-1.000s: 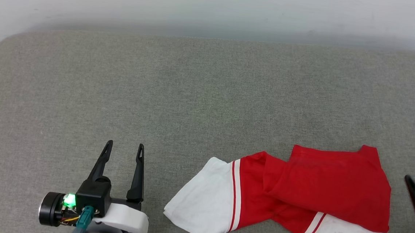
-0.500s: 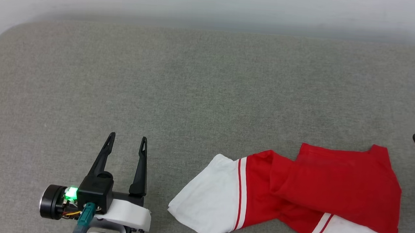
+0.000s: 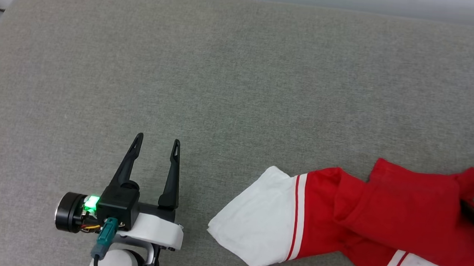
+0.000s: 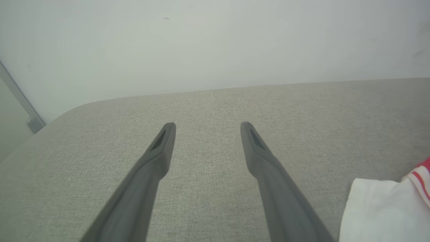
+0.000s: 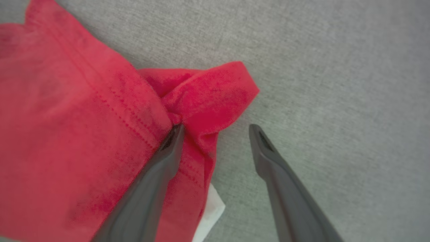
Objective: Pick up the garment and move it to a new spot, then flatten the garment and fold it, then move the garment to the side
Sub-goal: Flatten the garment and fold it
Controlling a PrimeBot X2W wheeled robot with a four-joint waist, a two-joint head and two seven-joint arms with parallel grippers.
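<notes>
My right gripper (image 5: 215, 127) has its jaws spread wide, holding nothing. One tip touches a fold of the crumpled red-and-white sports jersey (image 3: 403, 207), whose red corner lies just beyond them. My left gripper (image 3: 157, 138), jaws wide and empty, is over the bare grey fabric pad (image 3: 240, 87), with the jersey to its right.

The left gripper (image 3: 158, 138) has two long, slim black fingers (image 3: 126, 167) tapering to points, each with a narrow slot near the tip; they rise from a boxy black block (image 3: 118, 202) with a lit green light (image 3: 91, 203); left of it sits a black cylinder (image 3: 68, 212); a teal connector (image 3: 105, 234) and thin red and yellow wires (image 3: 88, 226) hang below; the wrist shell (image 3: 159, 232) is smooth white; the right gripper (image 5: 216, 127) has matching dark grey slotted fingers.
</notes>
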